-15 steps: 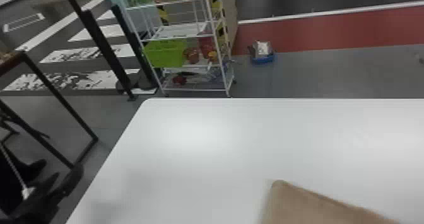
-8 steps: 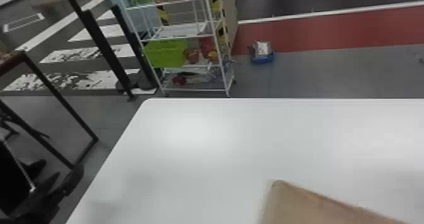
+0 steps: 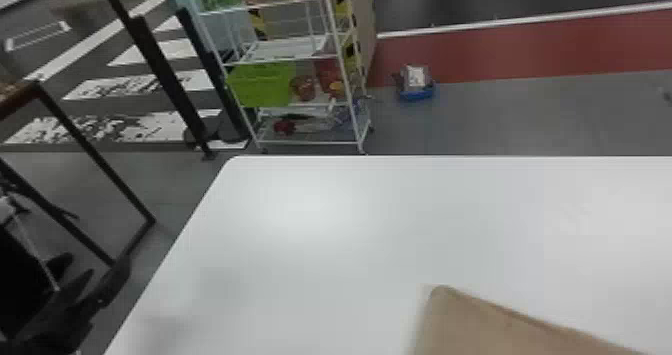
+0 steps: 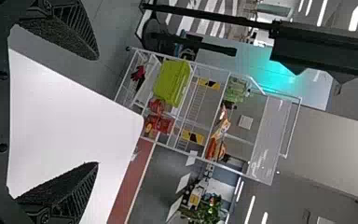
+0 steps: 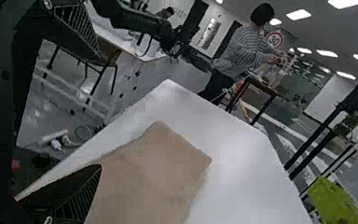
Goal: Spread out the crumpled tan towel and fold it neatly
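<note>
In the head view my left gripper (image 3: 100,271) is low at the left, off the white table's side. In the left wrist view the same gripper (image 4: 98,111) stands open, nothing between its fingers. The tan towel (image 3: 480,329) lies at the bottom right of the head view, one corner and a long slanting edge showing. Seen from the right wrist, the towel (image 5: 156,170) is spread fairly flat, with slightly uneven edges. My right gripper (image 5: 100,112) is open beside it, one finger overlapping the towel's near side in the picture; whether they touch I cannot tell.
The white table (image 3: 320,239) ends at a rounded far-left corner. Beyond it stands a white wire rack (image 3: 280,59) with a green basket (image 3: 262,84). A dark-framed table (image 3: 95,164) is off to the left, and a blue item (image 3: 416,93) lies on the floor.
At the head view's lower left, the thin cable by my left arm has shifted slightly right. The towel looks nearly unchanged.
</note>
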